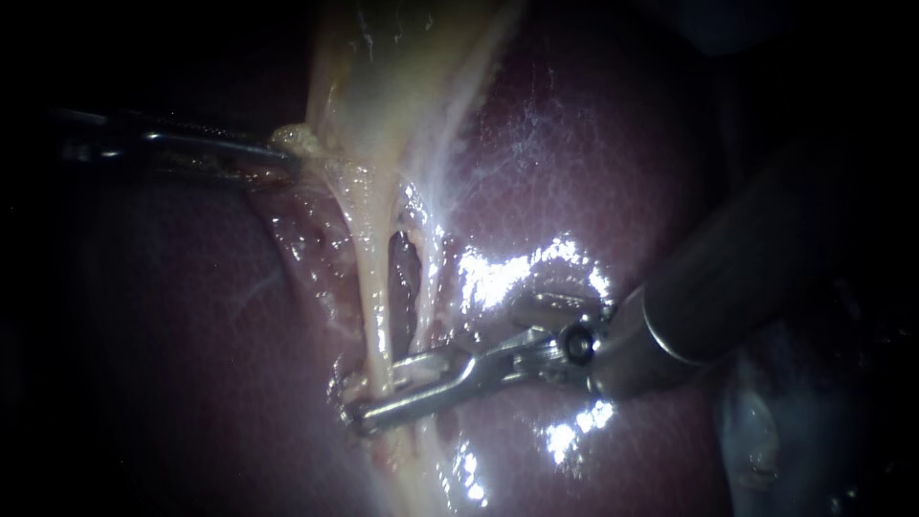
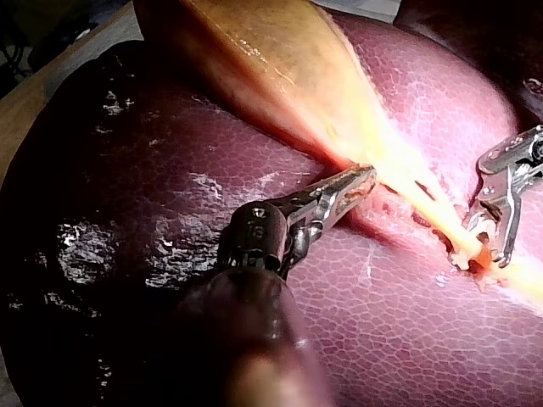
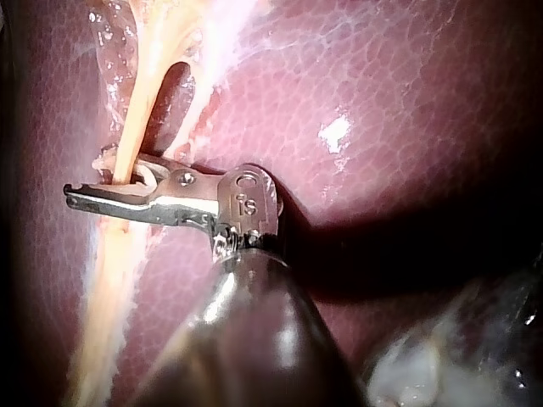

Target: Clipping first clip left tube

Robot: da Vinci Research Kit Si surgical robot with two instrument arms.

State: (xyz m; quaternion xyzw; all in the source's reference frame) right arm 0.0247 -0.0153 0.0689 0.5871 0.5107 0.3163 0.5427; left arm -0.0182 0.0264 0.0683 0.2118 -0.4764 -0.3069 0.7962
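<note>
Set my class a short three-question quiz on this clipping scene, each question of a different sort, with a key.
1. Multiple choice: the right instrument's end effector sits around A) the left tube, B) the right tube, C) the liver's edge.
2. True or false: the two instruments touch each other.
3. Short answer: what does the left instrument grip?
Key: 1 A. 2 False: they are well apart. 3 The pale tissue at the gallbladder's lower end.
</note>
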